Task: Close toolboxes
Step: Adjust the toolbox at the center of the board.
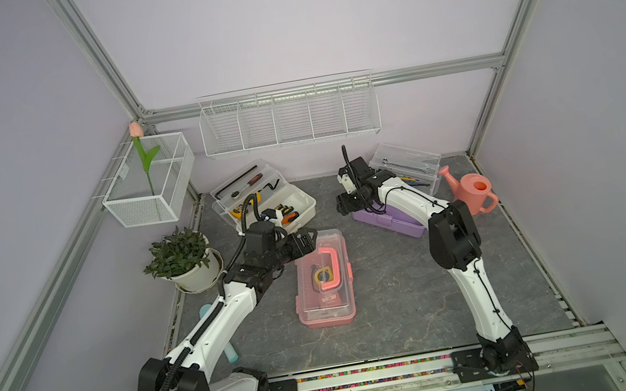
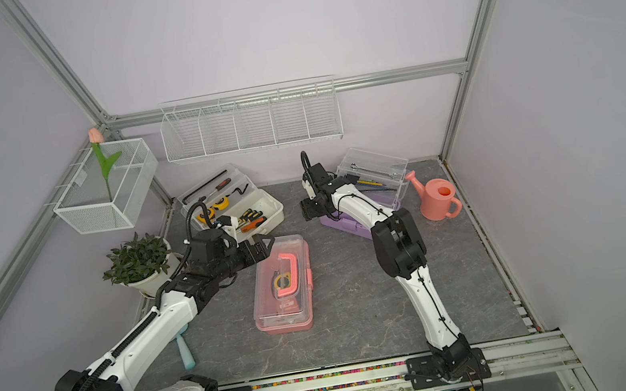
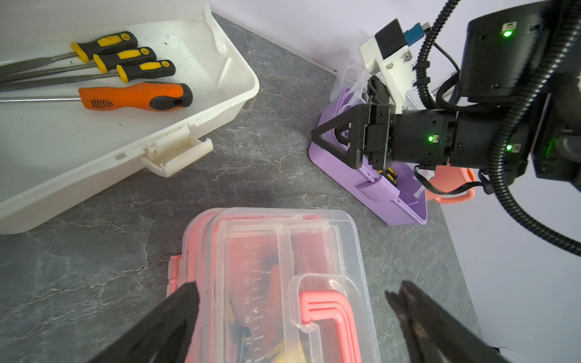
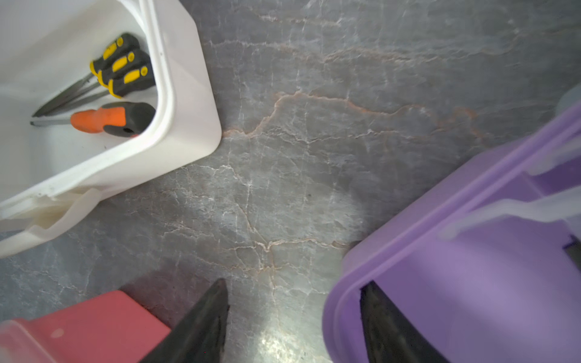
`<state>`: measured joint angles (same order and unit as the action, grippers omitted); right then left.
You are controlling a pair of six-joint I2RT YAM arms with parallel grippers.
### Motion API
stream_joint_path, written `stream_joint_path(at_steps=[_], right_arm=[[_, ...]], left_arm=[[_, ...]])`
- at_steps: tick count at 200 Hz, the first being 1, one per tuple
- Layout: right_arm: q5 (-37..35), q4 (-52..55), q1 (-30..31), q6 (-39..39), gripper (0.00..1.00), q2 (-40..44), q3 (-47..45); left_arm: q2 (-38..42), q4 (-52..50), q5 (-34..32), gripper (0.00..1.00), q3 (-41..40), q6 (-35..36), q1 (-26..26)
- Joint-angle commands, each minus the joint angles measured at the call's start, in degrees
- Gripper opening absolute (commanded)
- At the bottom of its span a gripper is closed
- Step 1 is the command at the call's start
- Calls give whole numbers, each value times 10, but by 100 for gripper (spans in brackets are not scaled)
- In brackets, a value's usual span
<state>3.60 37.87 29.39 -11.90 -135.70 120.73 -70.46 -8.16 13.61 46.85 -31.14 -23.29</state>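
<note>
Though wide-jawed, left hand (image 3: 294, 290) just above the pink toolbox (image 3: 251, 248).

Your left arm (image 1: 213, 325) rises from its base at the near left, folds at a black elbow and runs its white forearm inward toward the middle. Its wrist (image 1: 269, 249) lies roughly level, and the left end effector (image 3: 292, 290) points across toward your right side with its jaws spread fully wide. Your right arm (image 1: 481, 293) climbs from its base at the near right to a high black elbow, then slopes forward and down toward the far side. The right end effector (image 4: 294, 284) hangs low, facing down at the worktop (image 4: 298, 141), its two dark fingers (image 4: 207, 314) partly apart.
</note>
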Motion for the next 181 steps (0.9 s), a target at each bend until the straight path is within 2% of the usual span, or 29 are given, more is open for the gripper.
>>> stream_joint_path(at_steps=[1,33,69,92,181], right_arm=[[-4,32,6,11,64,-12,12],[-6,46,16,10,49,-7,4],[-21,24,34,9,41,38,-61],[-41,9,46,13,40,81,-127],[-27,-82,82,-54,39,313,-478]], left_arm=[[18,-12,-12,99,13,11,1],[27,-17,-20,99,12,12,1],[30,-12,-22,99,12,8,1],[32,-12,-20,99,13,7,1],[23,3,6,99,25,-4,1]])
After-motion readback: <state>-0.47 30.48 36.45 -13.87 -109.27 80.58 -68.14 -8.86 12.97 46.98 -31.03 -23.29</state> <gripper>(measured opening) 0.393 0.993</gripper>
